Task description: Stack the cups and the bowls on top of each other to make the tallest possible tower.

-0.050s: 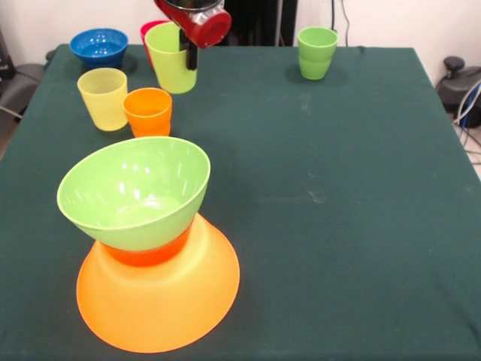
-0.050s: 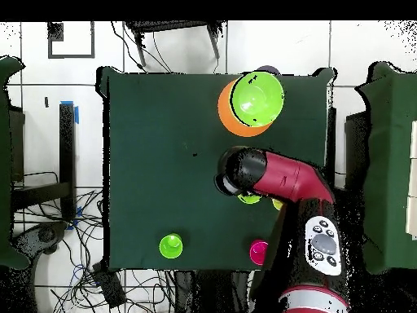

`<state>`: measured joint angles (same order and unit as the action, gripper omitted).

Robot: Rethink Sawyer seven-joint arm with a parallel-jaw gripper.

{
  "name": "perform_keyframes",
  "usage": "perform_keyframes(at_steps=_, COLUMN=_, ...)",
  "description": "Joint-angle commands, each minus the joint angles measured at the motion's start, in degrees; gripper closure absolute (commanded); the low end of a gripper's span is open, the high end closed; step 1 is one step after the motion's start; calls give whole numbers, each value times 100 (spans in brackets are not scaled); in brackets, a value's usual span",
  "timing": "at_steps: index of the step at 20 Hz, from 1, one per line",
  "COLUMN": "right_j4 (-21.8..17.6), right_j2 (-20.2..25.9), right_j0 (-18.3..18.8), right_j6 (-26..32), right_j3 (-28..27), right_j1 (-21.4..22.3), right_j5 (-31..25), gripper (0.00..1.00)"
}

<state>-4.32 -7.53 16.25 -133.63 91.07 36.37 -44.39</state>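
A dark finger of the gripper reaches into the lime green cup; the jaws clamp its rim. Just beside that cup stand the orange cup, the yellow cup and the blue bowl, a red cup behind it. The red arm hangs over it. The tower, lime bowl atop the upturned orange bowl, stands well apart.
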Motion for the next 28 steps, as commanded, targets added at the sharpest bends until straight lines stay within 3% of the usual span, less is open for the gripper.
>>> perform_keyframes(at_steps=1, right_j4=-170, right_j2=458, right_j0=-70, right_j6=300, right_j3=-417, right_j1=-14, right_j5=-696, gripper=100)
perform_keyframes(at_steps=28, right_j4=-375, right_j2=550, right_j0=97, right_j6=488, right_j3=-876, right_j1=-397, right_j5=-404, gripper=100)
